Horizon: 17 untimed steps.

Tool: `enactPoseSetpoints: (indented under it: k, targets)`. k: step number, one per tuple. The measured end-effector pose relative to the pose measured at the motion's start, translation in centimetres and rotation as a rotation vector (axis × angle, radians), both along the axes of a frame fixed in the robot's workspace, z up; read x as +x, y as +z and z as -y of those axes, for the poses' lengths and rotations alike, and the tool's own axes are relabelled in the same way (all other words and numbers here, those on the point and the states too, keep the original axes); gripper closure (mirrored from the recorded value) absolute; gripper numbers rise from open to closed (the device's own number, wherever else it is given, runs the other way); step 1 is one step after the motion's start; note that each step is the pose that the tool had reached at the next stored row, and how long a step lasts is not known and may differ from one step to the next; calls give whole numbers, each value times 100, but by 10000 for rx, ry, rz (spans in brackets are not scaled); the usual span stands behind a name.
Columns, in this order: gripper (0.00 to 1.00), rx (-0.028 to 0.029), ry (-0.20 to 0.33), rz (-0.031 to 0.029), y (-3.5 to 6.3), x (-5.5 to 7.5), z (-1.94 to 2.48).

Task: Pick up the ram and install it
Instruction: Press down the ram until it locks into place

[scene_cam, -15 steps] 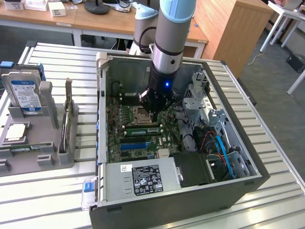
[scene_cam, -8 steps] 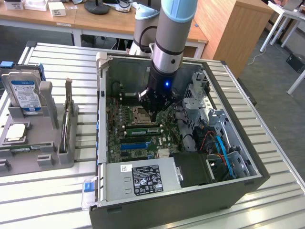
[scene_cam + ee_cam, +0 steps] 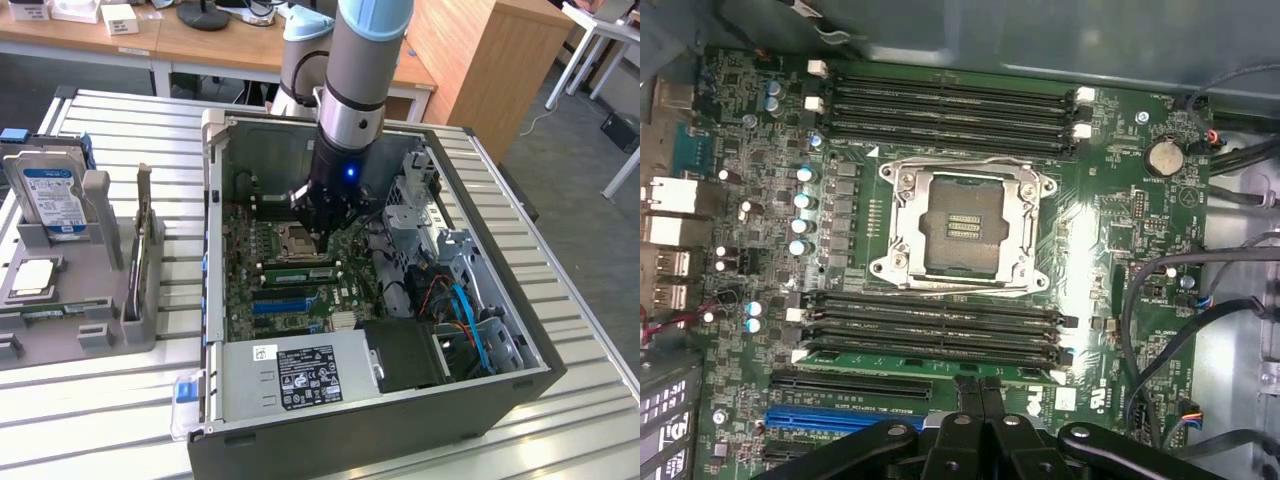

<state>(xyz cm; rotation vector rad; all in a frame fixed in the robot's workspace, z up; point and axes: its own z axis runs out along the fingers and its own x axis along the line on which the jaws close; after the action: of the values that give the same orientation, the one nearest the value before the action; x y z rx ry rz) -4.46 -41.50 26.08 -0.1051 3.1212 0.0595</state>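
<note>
I see claw (image 3: 980, 392) closed, fingers pressed together, empty, inside open computer case (image 3: 520, 375) above motherboard (image 3: 1110, 330). Ram (image 3: 930, 354) seated in slot at 12 o'clock from fingertips, between claw and CPU socket (image 3: 962, 226). Blue slot (image 3: 825, 418) at claw's 9 o'clock.

An open dark metal computer case (image 3: 505, 385) lies on a slatted white table (image 3: 100, 420). Inside sits a green motherboard (image 3: 1120, 250) with an empty silver processor socket (image 3: 962, 228). A grey plastic holder (image 3: 75, 325) carries a blue-labelled hard drive (image 3: 52, 200).
</note>
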Motion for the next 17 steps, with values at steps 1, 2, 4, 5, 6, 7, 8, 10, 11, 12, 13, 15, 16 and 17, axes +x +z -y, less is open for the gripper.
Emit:
enactPoseSetpoints:
  k: [1, 2, 4, 5, 6, 7, 8, 10, 11, 12, 13, 15, 16, 17]
  targets:
    - [89, -2, 0, 25, 1, -57, 0]
    - [89, -1, -2, 26, 0, -84, 0]
    - [89, 0, -7, 27, 0, -115, -1]
    - [89, 0, -10, 24, 0, -118, -1]
    - [89, -1, -16, 10, 1, -119, 0]
    - [89, -1, -28, -6, 1, -119, 0]
    - [89, -3, -37, -19, 1, -120, 0]
    - [89, -3, -51, -37, 1, -120, 0]
    - [89, -2, -53, -38, 1, -120, 0]
    - [89, -1, -54, -38, 1, -119, 0]
    - [89, -2, -58, -39, 1, -119, 0]
    - [89, -2, -81, -45, 1, -119, 0]
    - [89, -1, -90, -51, 0, -119, 0]
    - [89, -2, -96, -57, 1, -119, 0]
